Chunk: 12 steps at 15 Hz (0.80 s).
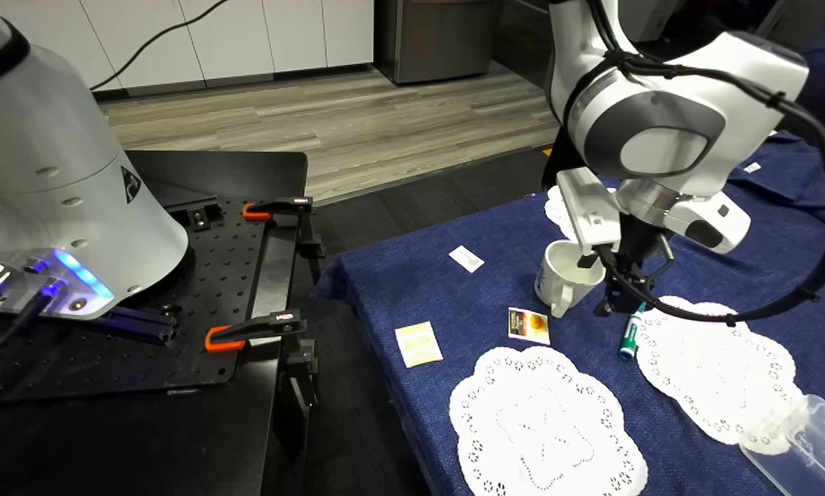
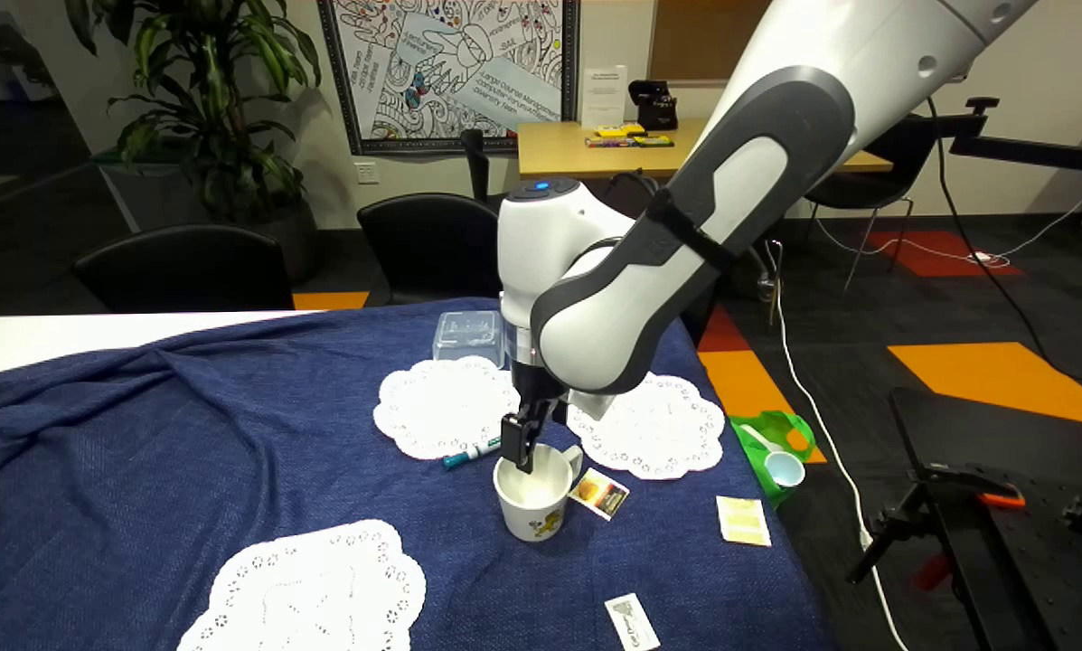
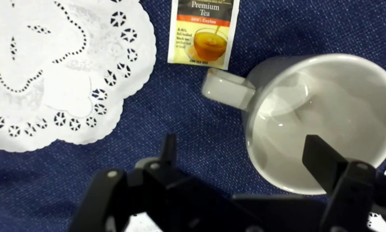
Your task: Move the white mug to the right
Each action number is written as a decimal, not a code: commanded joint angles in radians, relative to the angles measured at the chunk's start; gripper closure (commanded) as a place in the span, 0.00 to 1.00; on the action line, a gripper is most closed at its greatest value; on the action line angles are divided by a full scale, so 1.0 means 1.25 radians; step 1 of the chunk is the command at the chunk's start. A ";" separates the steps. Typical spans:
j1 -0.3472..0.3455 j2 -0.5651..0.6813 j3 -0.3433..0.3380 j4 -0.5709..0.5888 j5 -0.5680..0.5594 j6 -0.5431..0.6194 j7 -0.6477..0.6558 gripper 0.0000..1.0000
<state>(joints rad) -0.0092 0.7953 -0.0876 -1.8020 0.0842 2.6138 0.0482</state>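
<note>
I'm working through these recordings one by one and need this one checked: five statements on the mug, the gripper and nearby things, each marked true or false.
The white mug stands upright on the blue cloth. True.
The marker lies inside the mug. False: the marker is on the cloth beside a lace doily.
The gripper is open, one finger overlapping the mug's opening in the wrist view. True.
The gripper is clamped on the mug's handle. False: nothing grips the handle.
The tea packet lies near the handle. True.

In the wrist view, a white cylindrical ceramic mug (image 3: 312,119) stands right of a scalloped white paper doily (image 3: 64,75).
</note>
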 commanded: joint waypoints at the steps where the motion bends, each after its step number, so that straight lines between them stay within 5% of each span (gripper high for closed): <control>1: -0.010 0.001 0.009 0.003 -0.013 -0.002 0.008 0.00; 6: 0.007 -0.017 -0.003 -0.023 -0.044 0.018 0.005 0.00; 7: 0.006 -0.017 0.000 -0.022 -0.049 0.018 0.002 0.19; 12: 0.007 -0.017 0.005 -0.020 -0.057 0.023 0.001 0.57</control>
<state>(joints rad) -0.0021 0.7960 -0.0863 -1.8031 0.0352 2.6204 0.0460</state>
